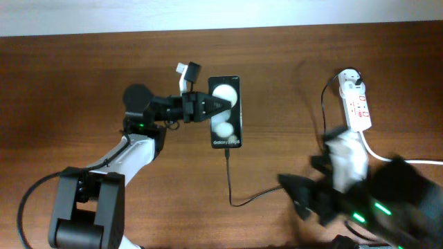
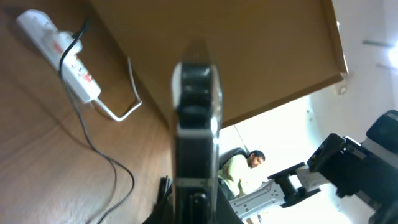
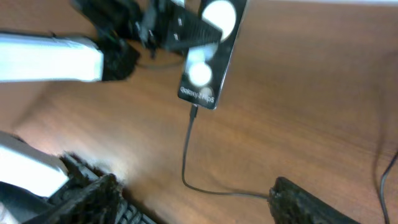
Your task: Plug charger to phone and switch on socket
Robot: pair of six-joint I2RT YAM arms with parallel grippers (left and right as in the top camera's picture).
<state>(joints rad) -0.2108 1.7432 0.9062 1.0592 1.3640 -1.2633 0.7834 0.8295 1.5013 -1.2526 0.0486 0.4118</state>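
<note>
- Now the phone (image 1: 235,121) is held up above the brown table (image 1: 83,76), a little left of the middle, with the screen up.
- The left gripper (image 1: 223,105) reaches in from the side and pinches the phone. One finger lies over the glossy face, and I judge that the other is under it (the left wrist view shows the phone edge-on between them). I think it holds the phone steady so that the plug cannot push it away.
- The charger (image 1: 229,173) touches the near short edge of the phone with its tip. It seems plugged in, but the tip is too small to be sure. From there the cable bends right and goes up to the socket (image 1: 358,107) at the right side.
- The right gripper (image 3: 194,185) has its fingers spread wide and grips nothing. The cable passes just beside one finger, and the arm is blurred in the overhead view.
- The red switches are too small to read, so switching on is probably the step left. The free right arm is nearer to the socket for it.
</note>
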